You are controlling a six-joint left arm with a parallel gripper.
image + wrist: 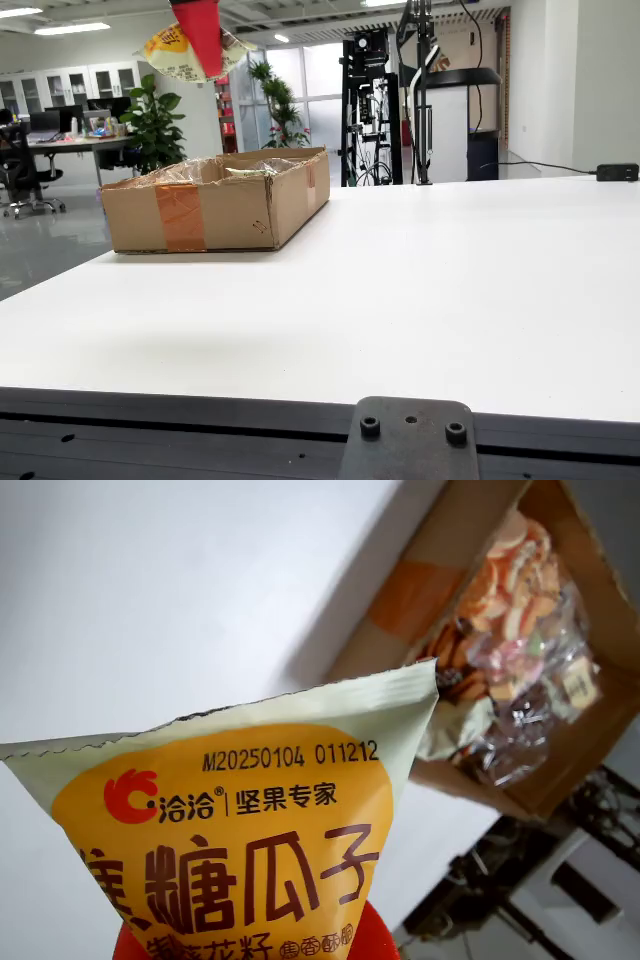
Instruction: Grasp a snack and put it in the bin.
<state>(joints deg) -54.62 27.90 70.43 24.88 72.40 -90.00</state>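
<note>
In the view from the side, my red gripper [203,40] hangs at the top left, high over the cardboard box [215,205], shut on a pale green and orange snack packet [175,52]. The view that rides on the gripper is filled at the bottom by that snack packet [235,830], with a red finger [375,942] showing under it. Beyond the packet lies the open cardboard box [420,595], holding several clear bags of snacks [510,610]. The gripper sits above the box's near left part in the side view.
A white table [450,290] carries the box at its back left. A black mount plate [410,440] sits at the front edge. Behind the table stand a dark equipment rack [370,105], a black stand [425,90], office desks and a plant [155,125].
</note>
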